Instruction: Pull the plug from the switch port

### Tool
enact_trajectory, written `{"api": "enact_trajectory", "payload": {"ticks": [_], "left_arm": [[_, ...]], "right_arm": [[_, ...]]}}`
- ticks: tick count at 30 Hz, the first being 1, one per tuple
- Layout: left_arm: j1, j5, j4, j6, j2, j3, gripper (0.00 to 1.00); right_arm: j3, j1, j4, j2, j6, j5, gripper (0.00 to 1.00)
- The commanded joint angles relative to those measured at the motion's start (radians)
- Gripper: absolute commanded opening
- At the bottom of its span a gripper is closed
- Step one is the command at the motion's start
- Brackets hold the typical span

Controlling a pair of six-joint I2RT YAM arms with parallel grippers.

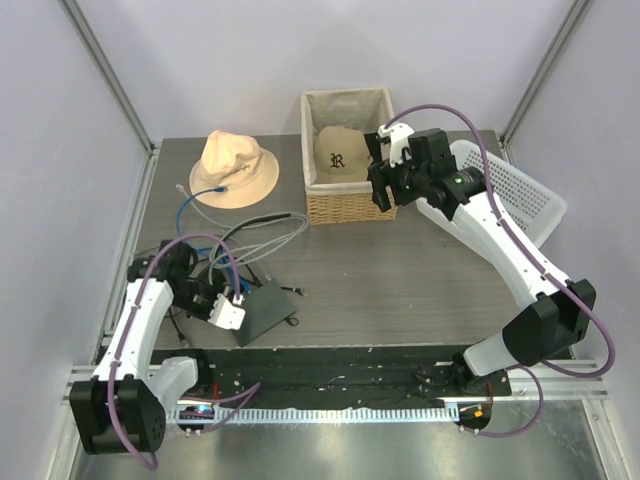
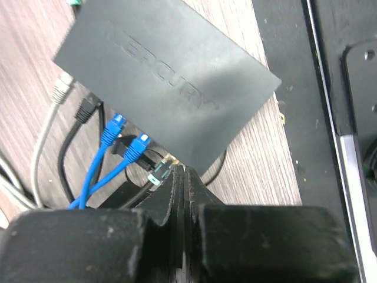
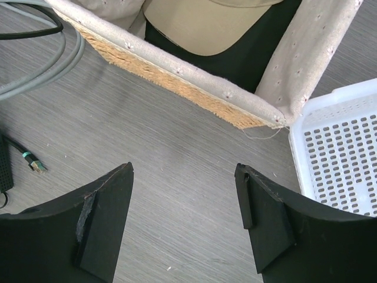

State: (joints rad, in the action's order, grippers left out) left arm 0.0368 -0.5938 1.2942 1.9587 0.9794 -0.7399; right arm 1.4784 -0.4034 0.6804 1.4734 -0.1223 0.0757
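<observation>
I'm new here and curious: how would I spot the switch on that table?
Go to the table's near-left corner, by the left arm. The switch is the flat dark-grey box where blue, grey and black cables meet. Nothing else there is a thin slab with lettering on top.

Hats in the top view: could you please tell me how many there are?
2. A beige bucket hat lies on the table at the back; a tan cap sits inside the wicker basket beside it. The basket may hide more.
</observation>
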Motion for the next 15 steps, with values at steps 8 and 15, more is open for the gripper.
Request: {"api": "enact_trajectory", "payload": {"ticks": [8, 15], "left_arm": [[-0.009, 0.173, 0.132, 0.434, 0.03, 0.132, 0.0], [-0.121, 0.203, 0.018, 0.332, 0.172, 0.14, 0.0]], "right_arm": [[-0.012, 0.012, -0.033, -0.059, -0.011, 0.003, 0.78], [-0.036, 0.017, -0.031, -0.058, -0.025, 0.01, 0.78]]}}
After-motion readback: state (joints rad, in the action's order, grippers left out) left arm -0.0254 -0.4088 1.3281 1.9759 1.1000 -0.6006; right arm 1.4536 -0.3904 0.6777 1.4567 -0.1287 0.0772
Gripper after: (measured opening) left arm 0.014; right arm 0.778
